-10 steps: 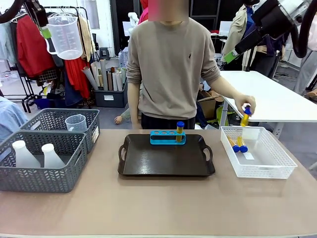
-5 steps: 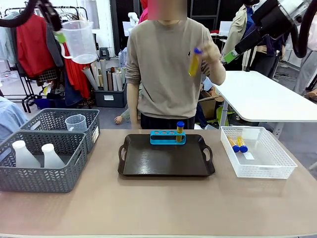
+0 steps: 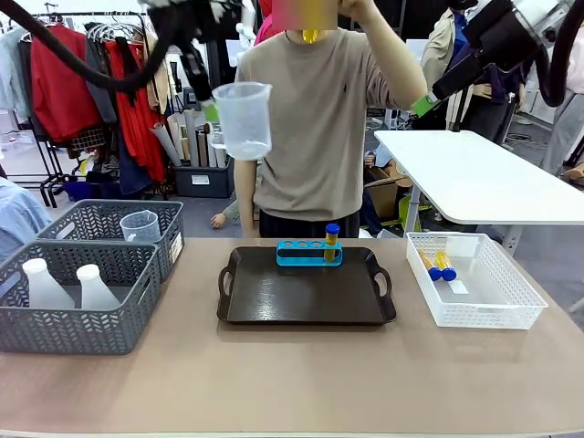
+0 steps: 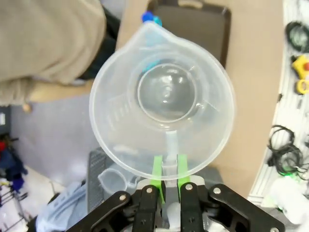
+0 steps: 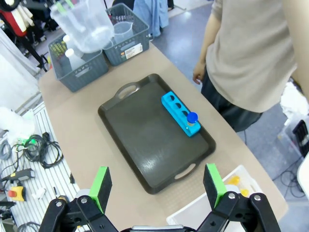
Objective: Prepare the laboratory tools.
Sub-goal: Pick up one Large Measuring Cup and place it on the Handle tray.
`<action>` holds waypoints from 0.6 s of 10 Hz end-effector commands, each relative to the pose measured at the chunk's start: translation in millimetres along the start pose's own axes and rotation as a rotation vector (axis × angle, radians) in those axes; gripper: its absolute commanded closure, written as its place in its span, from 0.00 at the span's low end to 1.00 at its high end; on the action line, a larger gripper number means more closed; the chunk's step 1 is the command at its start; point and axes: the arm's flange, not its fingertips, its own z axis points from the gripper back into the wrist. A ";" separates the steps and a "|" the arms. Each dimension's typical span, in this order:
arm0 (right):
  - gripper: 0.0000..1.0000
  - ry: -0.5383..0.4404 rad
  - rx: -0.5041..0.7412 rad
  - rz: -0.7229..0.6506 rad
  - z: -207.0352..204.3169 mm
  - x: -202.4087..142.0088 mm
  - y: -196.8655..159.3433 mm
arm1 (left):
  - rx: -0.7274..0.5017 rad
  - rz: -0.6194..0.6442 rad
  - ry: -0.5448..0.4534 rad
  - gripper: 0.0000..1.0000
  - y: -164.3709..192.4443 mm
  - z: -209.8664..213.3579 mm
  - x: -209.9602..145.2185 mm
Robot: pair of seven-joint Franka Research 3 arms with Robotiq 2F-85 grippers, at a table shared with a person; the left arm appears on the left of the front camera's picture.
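My left gripper [image 3: 212, 113] is shut on the handle of a clear measuring beaker [image 3: 243, 119], which hangs high above the left end of the dark tray [image 3: 246, 315]. In the left wrist view I look down into the beaker [image 4: 161, 104], its handle pinched between the green pads [image 4: 157, 170]. One amber tube with a blue cap [image 3: 331, 242] stands in the blue rack [image 3: 297, 253] on the tray. Two more tubes [image 3: 438, 265] lie in the white basket [image 3: 511, 315]. The person holds another tube [image 3: 310, 35] up near the top edge. My right gripper [image 5: 157, 181] is open, high above the table's right side.
Two grey baskets stand at the left: the near one [image 3: 64, 333] holds two white flasks [image 3: 44, 285], the far one [image 3: 105, 217] holds a second beaker [image 3: 140, 225]. The person stands at the far edge behind the tray. A white table [image 3: 493, 178] stands behind right.
My left arm has swung the beaker from the upper left toward the middle and lower. The person lifted a tube from the white basket up to head height.
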 end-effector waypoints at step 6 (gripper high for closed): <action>0.00 -0.001 0.007 0.002 1.8 0.0 -0.1 | -0.029 -0.177 0.126 1.00 -42.7 -166.8 87.3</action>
